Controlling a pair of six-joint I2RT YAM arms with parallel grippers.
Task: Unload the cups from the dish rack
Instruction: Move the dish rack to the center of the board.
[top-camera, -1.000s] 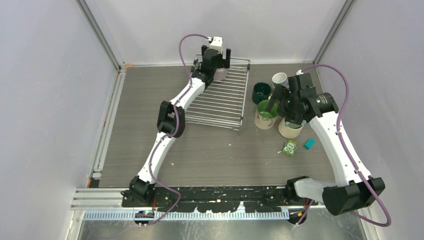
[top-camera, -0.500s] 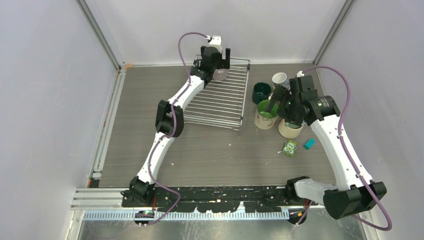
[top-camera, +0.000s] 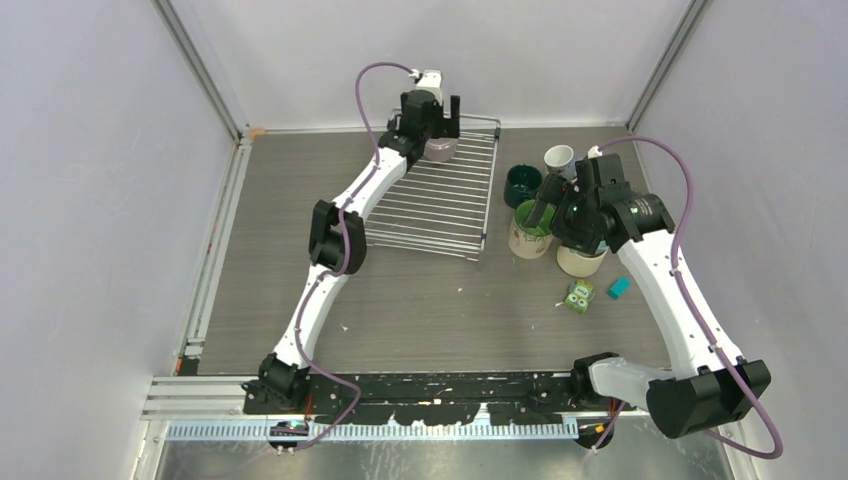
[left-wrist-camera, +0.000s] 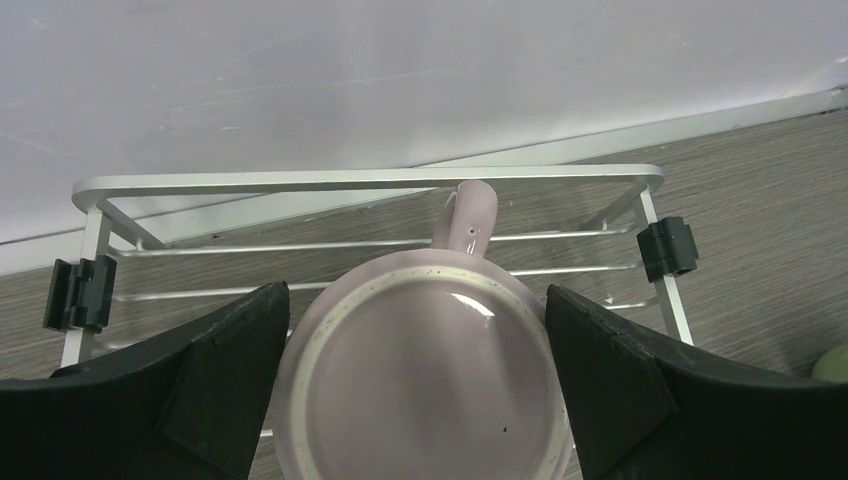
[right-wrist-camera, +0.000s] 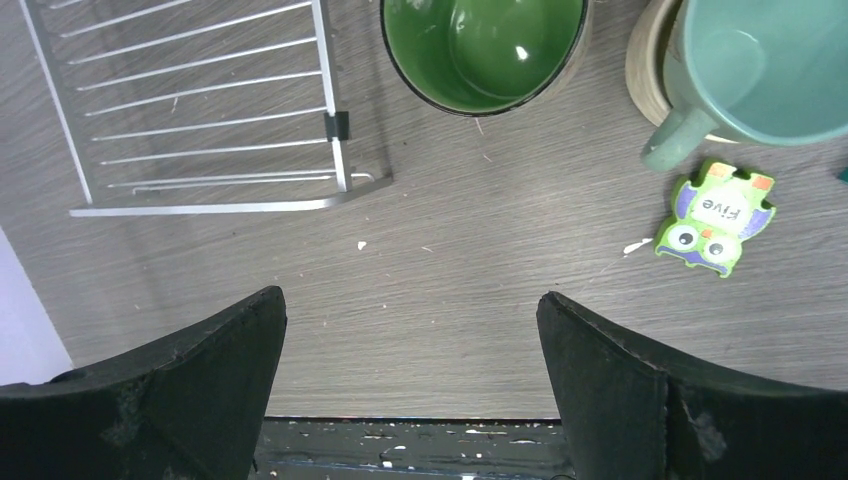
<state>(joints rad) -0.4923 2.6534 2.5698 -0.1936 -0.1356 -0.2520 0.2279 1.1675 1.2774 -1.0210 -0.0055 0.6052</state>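
One mauve mug (left-wrist-camera: 430, 370) sits on the dish rack (left-wrist-camera: 370, 179), upside down at the far end, handle pointing at the back wall. The left gripper (left-wrist-camera: 415, 330) is down over it with its jaws spread wide, one finger on each side of the mug. They're right up against the rim, but I can't tell if they actually touch.

The other cups I can see are off the rack, on the table just to its right: a green-lined mug (right-wrist-camera: 480, 45), a teal mug (right-wrist-camera: 770, 60) nested in a cream one (right-wrist-camera: 645, 60), plus a dark green mug (top-camera: 522, 183) and a white one (top-camera: 558, 158) further back.

The right gripper (right-wrist-camera: 410, 330) hangs above that cluster, jaws apart, nothing between them. A little green owl block (right-wrist-camera: 715, 215) lies near the teal mug, and there's a small teal block (top-camera: 619, 287) beside it.
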